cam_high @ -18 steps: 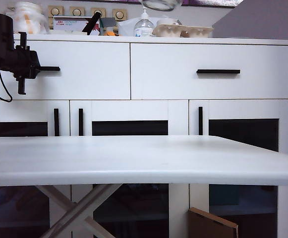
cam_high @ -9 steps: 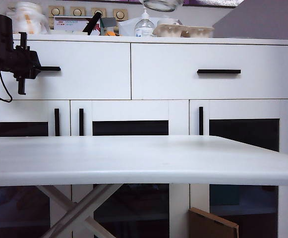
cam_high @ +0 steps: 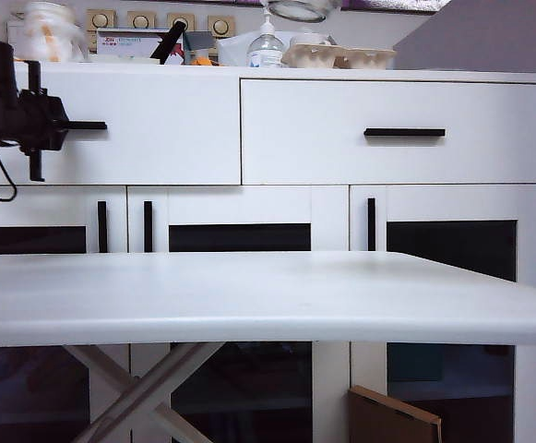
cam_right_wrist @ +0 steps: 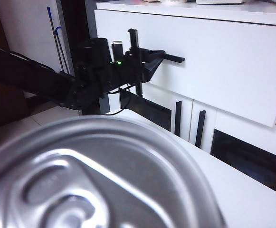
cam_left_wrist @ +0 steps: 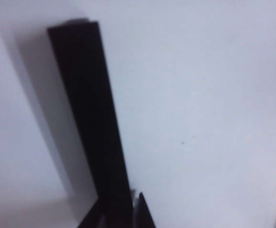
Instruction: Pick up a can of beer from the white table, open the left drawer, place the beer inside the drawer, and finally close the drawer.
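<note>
left jaws [cam_high: 53, 125] clamp handle [cam_high: 85, 125] | right jaws hold can of beer [cam_right_wrist: 95, 175]

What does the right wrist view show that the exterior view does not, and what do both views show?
Only the right wrist view shows the top of the can of beer, close to the lens in the right gripper. Only the exterior view shows the right-hand drawer, the table's crossed legs and the items on the cabinet top. Both show the left gripper shut on the handle of the left drawer, and the white table.
</note>
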Tool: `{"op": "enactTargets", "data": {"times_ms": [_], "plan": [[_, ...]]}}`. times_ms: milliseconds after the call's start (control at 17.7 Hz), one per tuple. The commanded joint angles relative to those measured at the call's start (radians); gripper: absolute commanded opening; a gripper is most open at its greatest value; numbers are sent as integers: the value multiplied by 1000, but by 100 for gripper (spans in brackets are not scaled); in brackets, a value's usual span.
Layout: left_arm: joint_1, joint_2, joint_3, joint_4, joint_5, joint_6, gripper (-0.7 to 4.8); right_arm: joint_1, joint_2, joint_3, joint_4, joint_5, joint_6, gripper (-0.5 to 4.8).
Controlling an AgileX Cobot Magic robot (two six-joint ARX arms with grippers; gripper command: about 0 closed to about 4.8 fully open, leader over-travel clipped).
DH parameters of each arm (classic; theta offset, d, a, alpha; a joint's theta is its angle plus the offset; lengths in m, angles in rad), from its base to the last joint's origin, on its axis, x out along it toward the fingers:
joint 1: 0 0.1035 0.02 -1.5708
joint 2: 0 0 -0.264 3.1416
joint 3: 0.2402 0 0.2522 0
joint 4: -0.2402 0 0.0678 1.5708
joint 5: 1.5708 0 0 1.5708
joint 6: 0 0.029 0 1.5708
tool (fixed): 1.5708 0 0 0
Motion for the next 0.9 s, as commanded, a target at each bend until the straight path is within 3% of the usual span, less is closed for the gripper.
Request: {"op": "enactTargets", "data": {"times_ms": [56, 903], "plan": [[-5, -69, -82, 32, 23, 56, -6, 2, -9, 14, 57, -2, 1, 138], [3, -327, -538, 256, 24, 72, -6, 1, -9, 14, 55, 1, 1, 138]]}}
